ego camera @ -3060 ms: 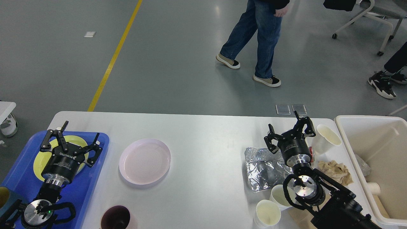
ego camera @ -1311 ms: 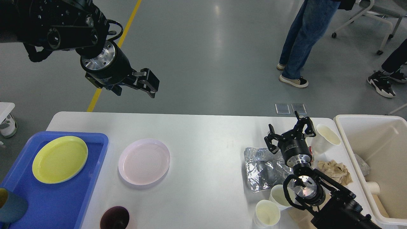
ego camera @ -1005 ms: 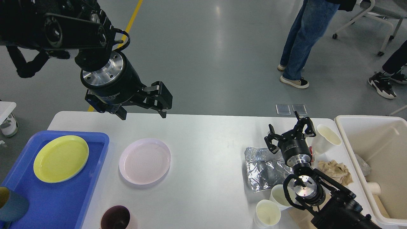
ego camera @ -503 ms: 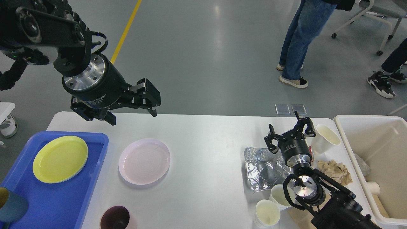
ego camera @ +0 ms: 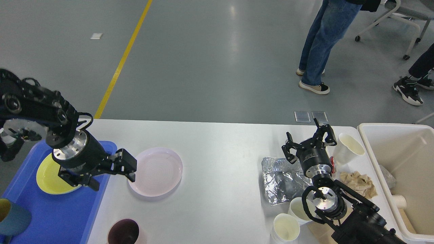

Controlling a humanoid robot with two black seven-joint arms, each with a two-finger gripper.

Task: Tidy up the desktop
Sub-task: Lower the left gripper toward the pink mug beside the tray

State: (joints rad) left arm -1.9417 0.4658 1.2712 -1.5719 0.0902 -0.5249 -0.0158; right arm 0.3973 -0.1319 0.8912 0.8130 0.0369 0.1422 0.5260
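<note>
Operator, your desktop (ego camera: 217, 149) runs as a white surface across the near half of the view, its far edge straight against the grey floor and its far-left corner rounded. The broad middle stretch between the pink plate (ego camera: 156, 171) and the crumpled foil sheet (ego camera: 283, 181) is bare and gives the widest open room. The blue tray (ego camera: 57, 217) overhangs the left end; it holds a yellow plate (ego camera: 45, 174) at its far part and a teal cup (ego camera: 12, 218) at its near-left corner. Your left gripper (ego camera: 113, 176) is raised above the tray's right rim, jaws spread, one finger (ego camera: 127, 166) toward the pink plate's left edge and the other over the tray. A dark maroon cup (ego camera: 122, 232) stands at the near edge, apart from the pink plate. At the right end the off-white bin (ego camera: 368, 135) abuts the surface; it holds a paper cup lying on its side (ego camera: 400, 200) and a clear crumpled wrapper (ego camera: 386, 176). Your right gripper (ego camera: 310, 144) is raised above the foil's far-right part, jaws spread and holding nothing. A tilted white cup (ego camera: 349, 147) lies just right of it, a crumpled brown paper (ego camera: 359, 183) nearer, and two upright paper cups (ego camera: 286, 227) stand at the near edge, one partly behind the right arm.
</note>
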